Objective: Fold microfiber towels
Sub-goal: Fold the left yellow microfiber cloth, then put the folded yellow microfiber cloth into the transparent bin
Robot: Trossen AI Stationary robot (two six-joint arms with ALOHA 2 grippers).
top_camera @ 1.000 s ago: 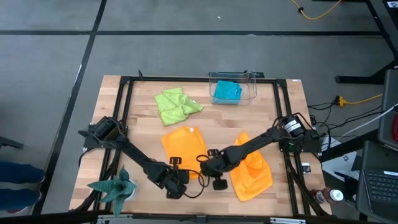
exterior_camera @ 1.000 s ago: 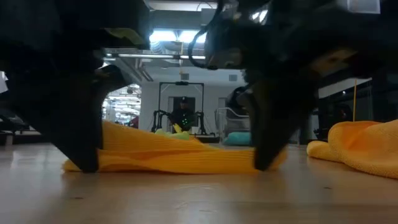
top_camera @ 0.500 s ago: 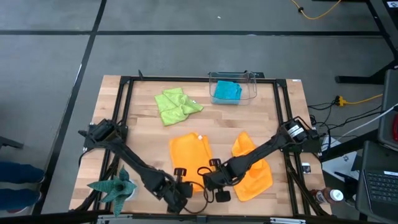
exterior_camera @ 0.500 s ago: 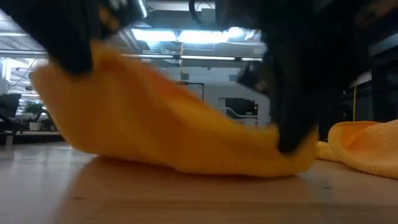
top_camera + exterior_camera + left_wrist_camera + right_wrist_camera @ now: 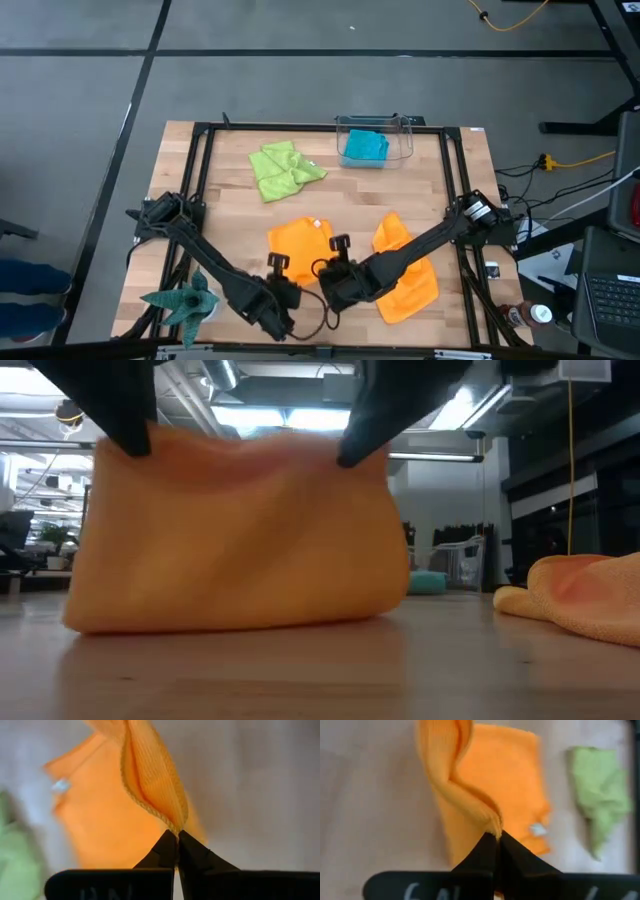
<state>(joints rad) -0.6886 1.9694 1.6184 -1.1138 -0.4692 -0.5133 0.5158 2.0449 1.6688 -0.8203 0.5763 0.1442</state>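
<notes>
On a wooden table (image 5: 230, 215), an orange microfiber towel (image 5: 300, 240) hangs lifted by two near corners, ready for folding away. The left end effector (image 5: 177, 836) and right end effector (image 5: 496, 836) each pinch one corner, visible in the wrist views and the low view.

Left tool (image 5: 177, 836) pinched on orange towel (image 5: 150, 785) corner, lime green towel (image 5: 15, 860) beside, wooden table (image 5: 260, 785)

One camera looks straight down on the whole wooden table (image 5: 330, 180). One sits low, very near the lifted orange cloth (image 5: 240, 530) (both wrist cameras see it too).
</notes>
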